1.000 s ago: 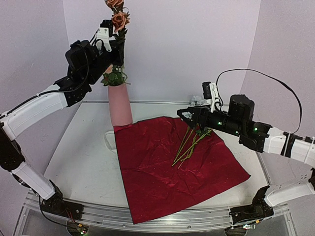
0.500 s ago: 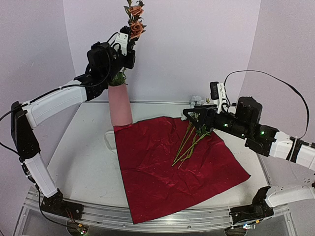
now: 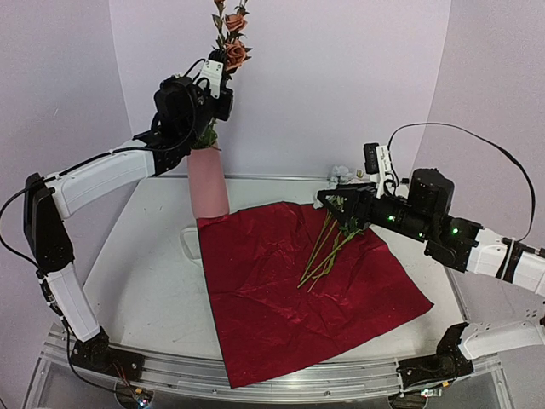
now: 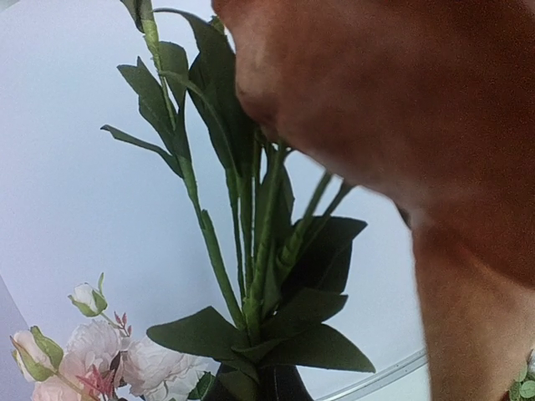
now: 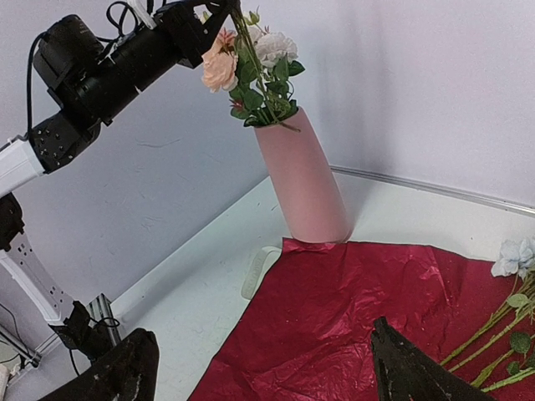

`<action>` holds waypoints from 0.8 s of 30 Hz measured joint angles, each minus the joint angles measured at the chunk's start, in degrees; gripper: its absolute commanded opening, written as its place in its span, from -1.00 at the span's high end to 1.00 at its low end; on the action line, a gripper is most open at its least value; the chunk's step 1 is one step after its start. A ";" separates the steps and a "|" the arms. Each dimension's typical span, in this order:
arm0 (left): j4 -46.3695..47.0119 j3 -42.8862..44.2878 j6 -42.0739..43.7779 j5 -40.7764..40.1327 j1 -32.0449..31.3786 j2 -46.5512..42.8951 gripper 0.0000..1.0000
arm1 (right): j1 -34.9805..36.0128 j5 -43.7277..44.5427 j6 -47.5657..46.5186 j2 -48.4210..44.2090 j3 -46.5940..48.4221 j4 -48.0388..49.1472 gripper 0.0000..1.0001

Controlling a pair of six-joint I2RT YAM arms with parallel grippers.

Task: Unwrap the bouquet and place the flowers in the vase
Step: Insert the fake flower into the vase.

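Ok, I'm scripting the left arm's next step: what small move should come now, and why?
Probably ease the left gripper to the left and slightly up: it is shut on the flowers, whose stem ends still hang outside the vase, and the blooms stand high above its rim.

Flowers (image 3: 234, 53) and the left arm (image 3: 111, 175) block the vase (image 3: 209, 183) mouth from above.
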 measured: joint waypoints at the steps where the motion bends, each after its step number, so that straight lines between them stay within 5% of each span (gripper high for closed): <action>1: 0.18 0.07 0.10 0.01 0.01 -0.04 1.00 | 0.00 0.00 0.01 0.01 0.00 -0.01 -0.77; 24: 1.96 -0.26 2.37 -1.43 1.01 -1.59 1.00 | 0.00 -0.42 0.07 1.51 0.00 -0.25 -0.77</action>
